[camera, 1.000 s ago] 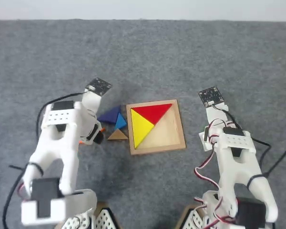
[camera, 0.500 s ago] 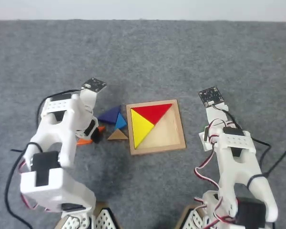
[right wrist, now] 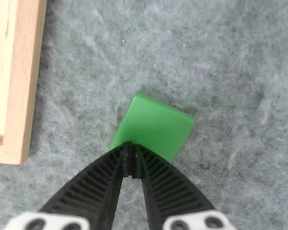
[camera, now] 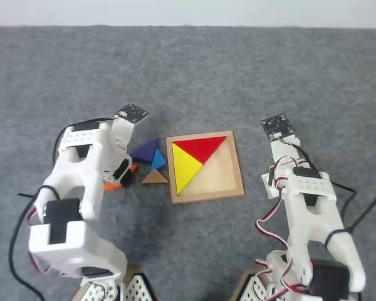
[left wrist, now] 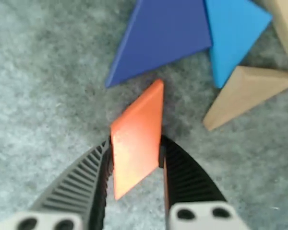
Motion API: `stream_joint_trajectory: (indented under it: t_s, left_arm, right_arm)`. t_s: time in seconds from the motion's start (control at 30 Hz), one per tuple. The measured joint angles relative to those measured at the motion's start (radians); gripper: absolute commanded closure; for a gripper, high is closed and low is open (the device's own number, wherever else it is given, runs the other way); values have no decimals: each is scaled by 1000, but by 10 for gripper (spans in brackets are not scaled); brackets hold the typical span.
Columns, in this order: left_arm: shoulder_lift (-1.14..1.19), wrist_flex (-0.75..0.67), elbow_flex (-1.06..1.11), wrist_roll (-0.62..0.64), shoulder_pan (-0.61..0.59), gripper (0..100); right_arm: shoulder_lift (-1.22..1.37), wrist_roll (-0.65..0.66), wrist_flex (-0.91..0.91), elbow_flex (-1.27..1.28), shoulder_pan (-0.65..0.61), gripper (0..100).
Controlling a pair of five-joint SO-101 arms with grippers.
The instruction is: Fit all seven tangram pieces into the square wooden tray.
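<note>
1. L gripper [left wrist: 134, 143]: jaws clamped on both sides of the orange parallelogram [left wrist: 137, 139], which sits tilted over the grey felt [camera: 250, 75], just left of the loose pcs.
2. Loose pcs, left of the wooden tray [camera: 238, 164]: dark blue triangle [left wrist: 163, 33], light blue triangle [left wrist: 230, 33] and tan wood triangle [left wrist: 242, 91], all clustered.
3. In the tray: red triangle [camera: 200, 148] and yellow triangle [camera: 183, 168], edges touching.
4. R gripper [right wrist: 130, 155]: jaws narrow, nearly together, tips at the edge of the green square [right wrist: 153, 127]. It's not pinched. The square is on the felt, right of the tray.
</note>
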Motion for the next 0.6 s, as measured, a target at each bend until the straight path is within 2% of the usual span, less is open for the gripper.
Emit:
stream_joint_trajectory:
  t_s: [0.37, 0.53, 0.6]
  left_arm:
    - [-189, 83, 12, 15, 11, 981]
    - [-203, 91, 14, 23, 11, 821]
    - [-203, 91, 14, 35, 11, 811]
  right_arm:
    - [0, 0, 0, 0, 0, 990]
    - [0, 0, 0, 0, 0, 990]
    - [0, 0, 0, 0, 0, 990]
